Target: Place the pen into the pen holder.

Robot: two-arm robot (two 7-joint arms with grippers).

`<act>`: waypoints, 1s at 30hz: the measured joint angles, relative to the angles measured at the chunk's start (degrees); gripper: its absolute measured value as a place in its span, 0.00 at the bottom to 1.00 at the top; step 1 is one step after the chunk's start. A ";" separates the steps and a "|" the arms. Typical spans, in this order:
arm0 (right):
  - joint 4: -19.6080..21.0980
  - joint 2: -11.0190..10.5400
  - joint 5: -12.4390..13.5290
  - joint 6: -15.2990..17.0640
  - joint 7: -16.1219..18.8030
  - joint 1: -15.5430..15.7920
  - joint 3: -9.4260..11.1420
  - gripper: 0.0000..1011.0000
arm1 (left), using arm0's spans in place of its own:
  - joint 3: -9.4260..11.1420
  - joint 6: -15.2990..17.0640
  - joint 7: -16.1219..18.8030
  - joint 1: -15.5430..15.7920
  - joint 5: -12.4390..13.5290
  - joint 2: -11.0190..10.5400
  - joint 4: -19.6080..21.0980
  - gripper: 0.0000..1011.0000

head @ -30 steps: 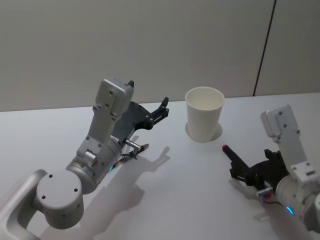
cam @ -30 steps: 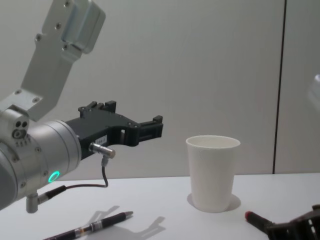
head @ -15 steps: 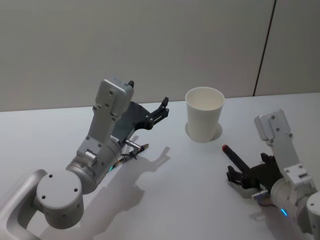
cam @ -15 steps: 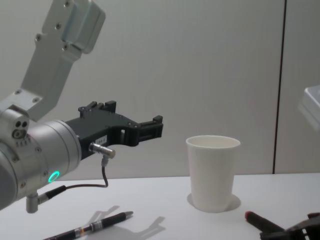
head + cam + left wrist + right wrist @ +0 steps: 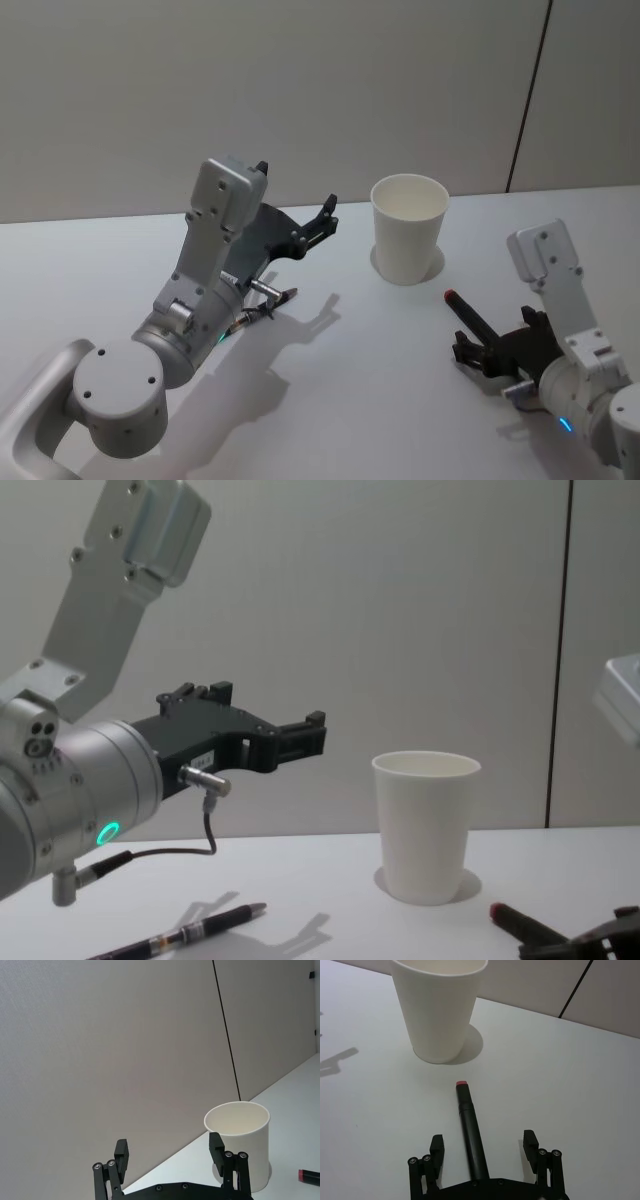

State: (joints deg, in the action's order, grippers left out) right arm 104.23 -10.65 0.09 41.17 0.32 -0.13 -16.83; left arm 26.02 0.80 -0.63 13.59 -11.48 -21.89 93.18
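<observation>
A plain white paper cup with a rolled rim, serving as the pen holder, is standing upright on the white table, near its far edge and in front of a pale grey wall. The cup interior is showing empty in the head view.

A black pen with a red end is lying flat on the table on the robot's right, near the cup but not touching it. Its red end is pointing toward the base of the cup.

The right gripper is sitting low over the table at the near end of this pen. Its two black fingers are standing apart, one on each side of the pen barrel, with a visible gap on both sides. Neither finger is pressing on the pen. In the chest view the pen tip and a part of the gripper are showing at the lower right corner.

The left gripper is hanging raised above the table, to the left of the cup and pointing toward it. Its fingers are spread apart and are holding nothing.

A second, slim black pen with a pale band is lying on the table beneath the left arm, well apart from the cup.
</observation>
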 joint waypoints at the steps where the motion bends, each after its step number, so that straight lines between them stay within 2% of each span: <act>1: -0.02 0.03 -0.01 0.00 0.05 0.01 0.02 0.99 | 0.00 0.00 0.00 0.00 0.00 0.00 0.00 0.99; 20: -0.63 1.07 -0.13 0.32 1.00 0.23 0.38 0.99 | 0.00 0.00 0.00 0.00 0.00 0.00 0.00 0.99; 30: -0.82 1.82 0.78 0.73 0.69 0.59 0.83 0.99 | 0.00 0.00 0.00 0.00 0.00 0.00 0.00 0.99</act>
State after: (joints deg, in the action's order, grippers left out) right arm 103.41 -8.82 0.87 41.90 1.00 0.46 -16.00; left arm 26.02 0.80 -0.62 13.59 -11.48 -21.89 93.18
